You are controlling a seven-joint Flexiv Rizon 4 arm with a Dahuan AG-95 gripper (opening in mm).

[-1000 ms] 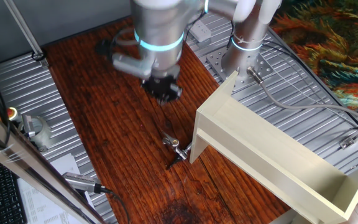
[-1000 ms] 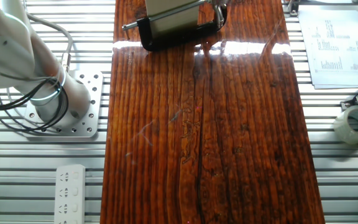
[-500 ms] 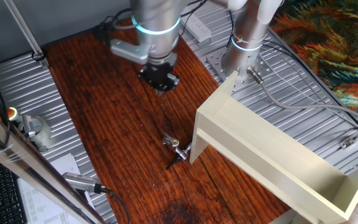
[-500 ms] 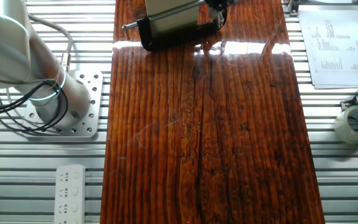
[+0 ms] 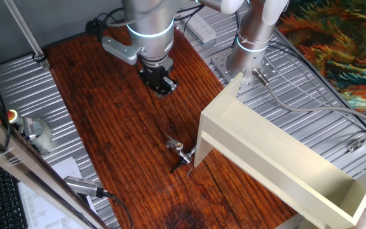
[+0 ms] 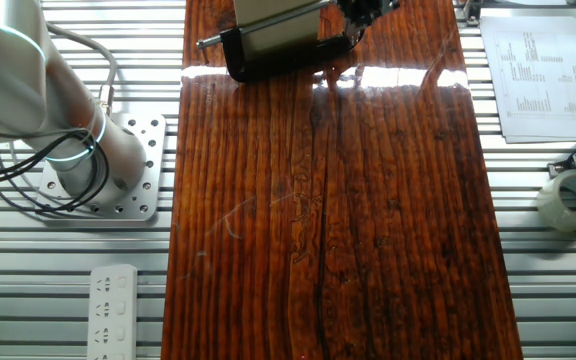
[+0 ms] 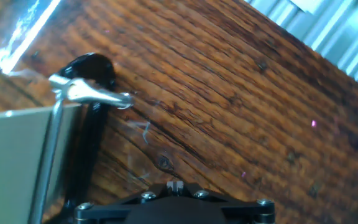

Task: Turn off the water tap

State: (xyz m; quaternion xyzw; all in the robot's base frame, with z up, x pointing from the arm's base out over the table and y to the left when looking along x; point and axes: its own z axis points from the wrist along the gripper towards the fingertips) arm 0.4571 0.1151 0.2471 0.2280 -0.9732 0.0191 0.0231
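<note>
The tap [image 5: 178,150] sits on the wooden board [image 5: 119,127], right at the near corner of the cream box [image 5: 278,159]. It is held by a black clamp [image 6: 268,60] that grips the end of the box. From the hand view the tap [image 7: 89,92] shows as a small shiny lever that sticks out sideways from the clamp [image 7: 92,65], just beside the box [image 7: 11,162].

The gripper [image 5: 159,81] hangs above the board, well apart from the tap and further from the box corner than the tap is. Compared with the frame 1 second ago, the arm [image 5: 148,25] has moved away from the box, toward the far left part of the board, and the gripper is now further from the tap than before. In the other fixed view a dark part of the gripper [image 6: 366,12] now shows at the top edge next to the clamp, more of it than half a second ago.

The tap, the clamp and the box have not moved between the frames.

The jaws are together.

A roll of tape [image 6: 571,197] lies on the metal table [image 6: 548,290], well apart from the box.
</note>
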